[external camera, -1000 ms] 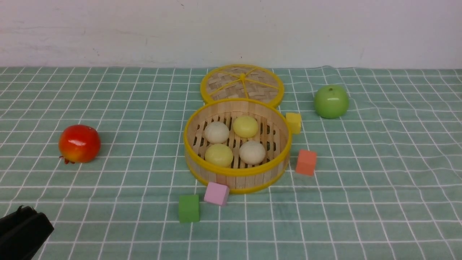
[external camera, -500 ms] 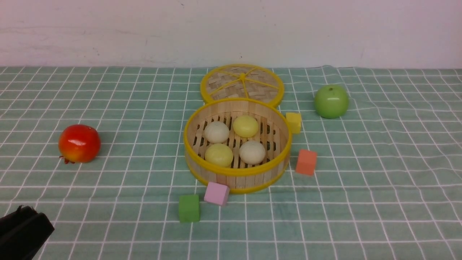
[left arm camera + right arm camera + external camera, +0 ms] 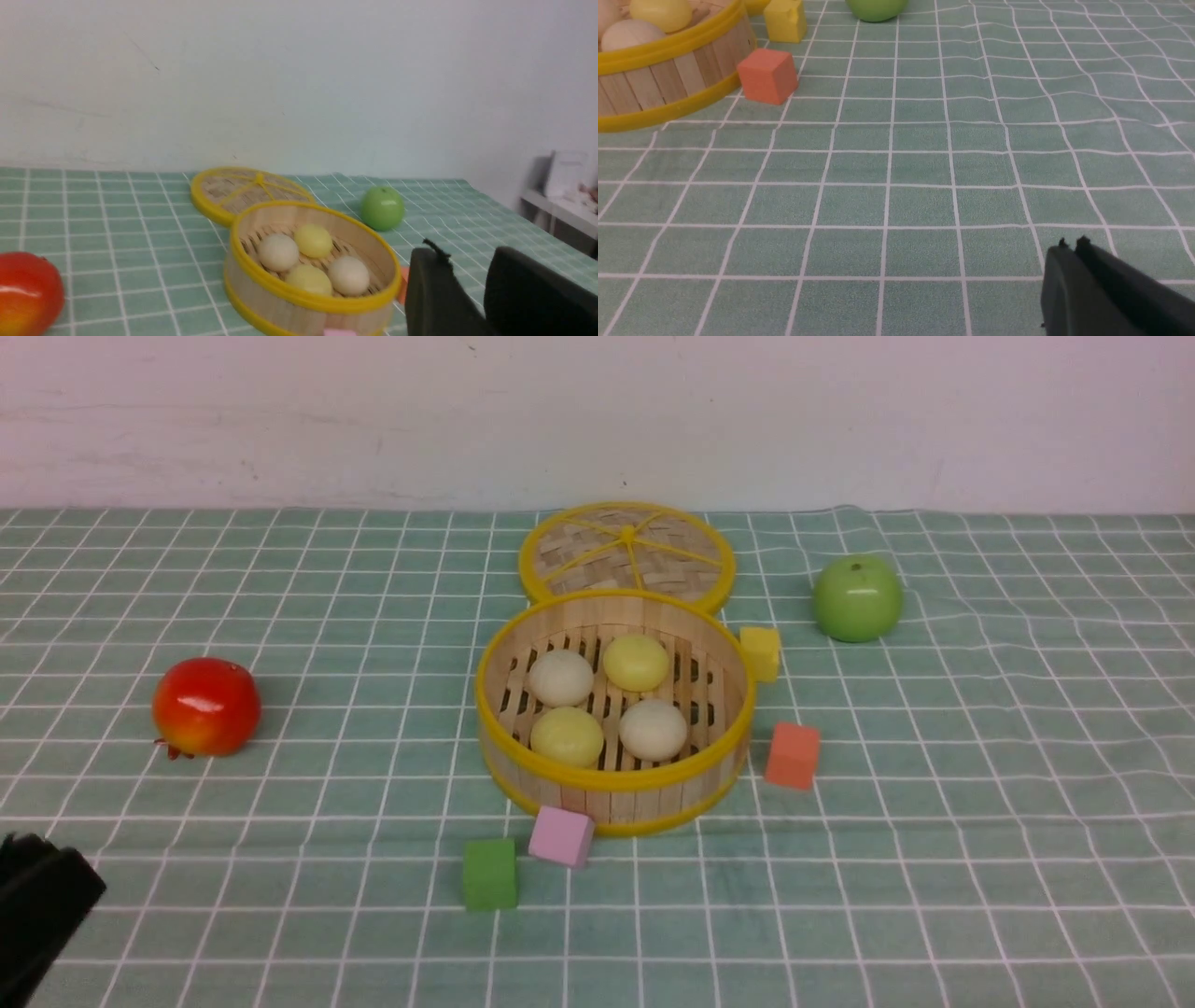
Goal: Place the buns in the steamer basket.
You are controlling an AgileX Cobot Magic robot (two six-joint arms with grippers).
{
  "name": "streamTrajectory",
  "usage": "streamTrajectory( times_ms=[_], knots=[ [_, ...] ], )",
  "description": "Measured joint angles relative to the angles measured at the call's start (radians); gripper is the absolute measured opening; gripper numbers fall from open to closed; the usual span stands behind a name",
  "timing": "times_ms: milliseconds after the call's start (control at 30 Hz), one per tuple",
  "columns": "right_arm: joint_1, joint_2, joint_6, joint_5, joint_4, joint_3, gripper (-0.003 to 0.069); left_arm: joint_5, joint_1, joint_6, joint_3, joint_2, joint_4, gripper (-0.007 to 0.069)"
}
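The steamer basket (image 3: 611, 782), round light wood with yellow rims, stands mid-table. Inside it lie the buns: two cream ones (image 3: 560, 677) (image 3: 653, 729) and two pale yellow ones (image 3: 636, 662) (image 3: 567, 736). The left wrist view shows the same basket (image 3: 280, 291) with the buns (image 3: 278, 252) in it. My left gripper (image 3: 467, 256) hangs open and empty, well short of the basket; only a black corner of it (image 3: 42, 896) shows at the front view's lower left. My right gripper (image 3: 1073, 245) is shut and empty over bare cloth, right of the basket (image 3: 668, 74).
The flat woven lid (image 3: 626, 553) lies just behind the basket. A green apple (image 3: 856, 598) sits back right, a red pomegranate (image 3: 205, 707) at the left. Yellow (image 3: 760, 651), orange (image 3: 793, 755), pink (image 3: 561, 836) and green (image 3: 489, 874) cubes ring the basket on the green checked cloth.
The left gripper has moved slightly left and up in the front view's corner. The basket, buns and cubes have not moved.
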Motion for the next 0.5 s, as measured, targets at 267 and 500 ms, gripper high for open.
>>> streamTrajectory(
  times_ms=[267,500],
  knots=[
    [0.0,0.0,0.0,0.001,0.0,0.0,0.0023,-0.118,0.197,-0.301,0.185,-0.107,0.405,0.0026],
    [0.0,-0.001,0.0,0.001,0.0,0.0,0.0024,0.218,0.306,-0.592,0.254,-0.172,0.644,-0.0014]
  ],
)
